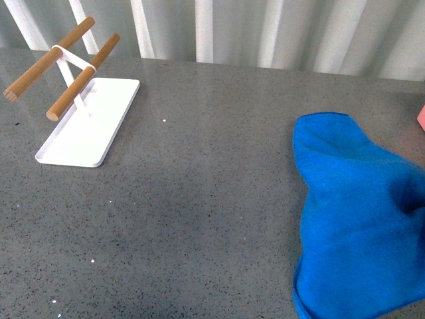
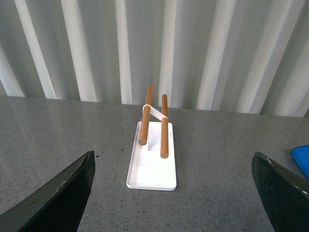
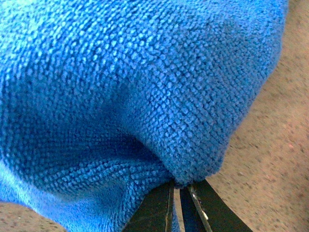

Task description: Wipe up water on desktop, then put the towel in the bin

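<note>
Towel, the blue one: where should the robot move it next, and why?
Probably drag it leftward over the desktop. The right gripper is shut on the towel, which sits at the desktop's right side; no bin is in view.

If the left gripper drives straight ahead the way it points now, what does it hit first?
Probably the white rack with wooden rods, centred ahead of the left gripper, jaws open. If it is angled down, it would meet the desktop short of it. Depth is unclear.
</note>
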Controlling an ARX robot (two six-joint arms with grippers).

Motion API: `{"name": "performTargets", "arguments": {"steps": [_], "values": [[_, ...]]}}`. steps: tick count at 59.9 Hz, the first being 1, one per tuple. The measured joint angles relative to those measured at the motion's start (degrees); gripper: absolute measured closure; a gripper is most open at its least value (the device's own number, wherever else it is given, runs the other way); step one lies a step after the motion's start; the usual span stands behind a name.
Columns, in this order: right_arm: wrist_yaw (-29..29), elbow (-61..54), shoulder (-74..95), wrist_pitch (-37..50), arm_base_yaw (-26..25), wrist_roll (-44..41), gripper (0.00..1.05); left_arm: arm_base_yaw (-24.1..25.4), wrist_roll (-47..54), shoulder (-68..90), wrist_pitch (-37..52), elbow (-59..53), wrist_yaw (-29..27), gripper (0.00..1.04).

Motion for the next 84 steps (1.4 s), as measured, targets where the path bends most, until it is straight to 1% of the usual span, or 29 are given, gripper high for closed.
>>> {"name": "performTargets", "arguments": {"steps": [5,10,19,28,46,54,61,70,84], "values": [[1.2,0.0,1.3,0.8,-3.9,-2.7,1.02,0.0,0.0,0.0,0.0,0.0,0.0,0.07],[1.6,0.5,2.1,0.7,-6.6,-4.0,1.02,0.0,0.0,0.0,0.0,0.0,0.0,0.07],[2.3,3.2,2.3,0.8,-9.2,-5.1,1.02,0.0,0.0,0.0,0.0,0.0,0.0,0.07],[2.5,7.2,3.3,1.8,-8.8,-4.9,1.02,0.0,0.0,0.0,0.0,0.0,0.0,0.07],[2.4,17.5,3.0,1.7,-3.8,-0.9,1.02,0.0,0.0,0.0,0.0,0.0,0.0,0.07],[2.3,24.9,-0.2,0.7,-4.3,0.3,1.02,0.0,0.0,0.0,0.0,0.0,0.0,0.07],[1.6,30.6,-3.7,-0.6,-7.5,1.3,1.02,0.0,0.0,0.0,0.0,0.0,0.0,0.07],[-0.9,36.0,-7.9,-2.7,-13.3,2.4,1.02,0.0,0.0,0.0,0.0,0.0,0.0,0.07],[-4.7,36.5,-11.3,-4.9,-21.9,2.6,1.02,0.0,0.0,0.0,0.0,0.0,0.0,0.07]]}}
